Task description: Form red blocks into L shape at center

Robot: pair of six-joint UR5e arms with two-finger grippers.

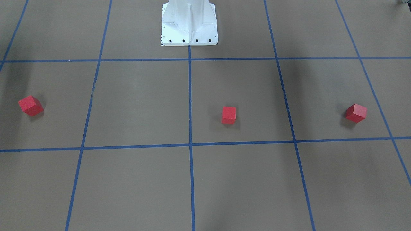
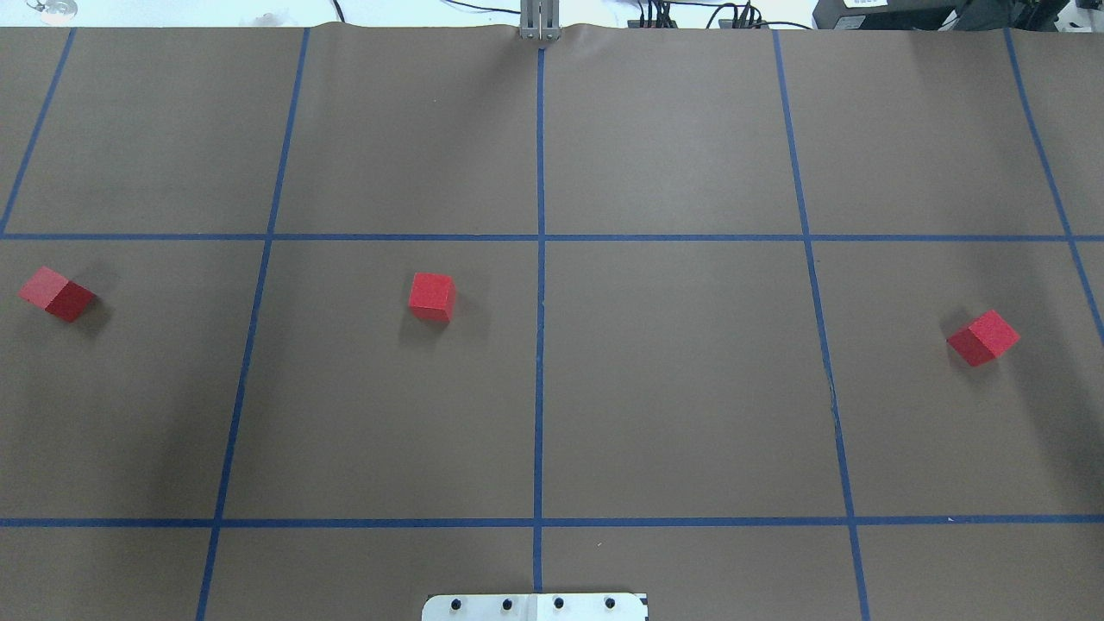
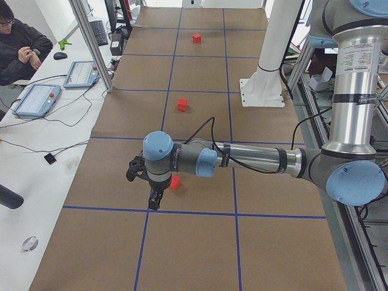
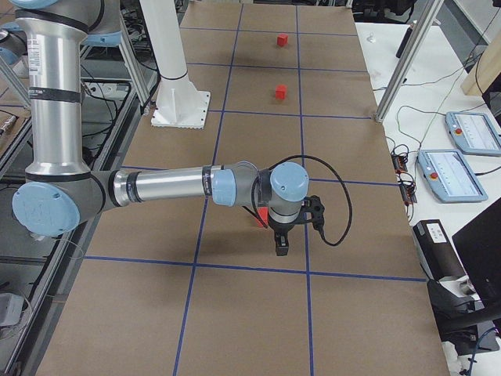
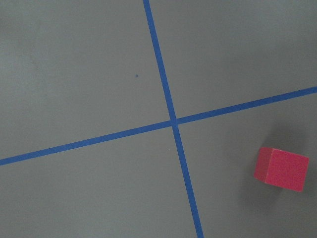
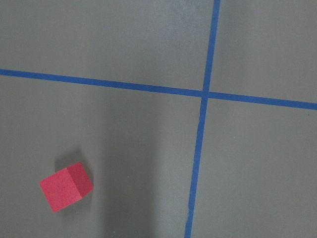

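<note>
Three red blocks lie apart in one row on the brown table. In the overhead view one is at the far left (image 2: 57, 293), one left of centre (image 2: 431, 297), one at the far right (image 2: 983, 337). The front view shows them mirrored (image 1: 356, 113), (image 1: 228, 115), (image 1: 30, 105). My left gripper (image 3: 154, 202) points down beside the left block (image 3: 175, 182), which also shows in its wrist view (image 5: 281, 168). My right gripper (image 4: 281, 247) points down beside the right block (image 4: 262, 218), seen in its wrist view (image 6: 66, 186). I cannot tell whether either gripper is open or shut.
Blue tape lines (image 2: 540, 345) divide the table into squares. The white robot base (image 1: 189, 32) stands at the robot's edge. An operator (image 3: 18, 42) and tablets (image 3: 36, 100) are beside the table's far side, with aluminium posts (image 3: 91, 42) along it.
</note>
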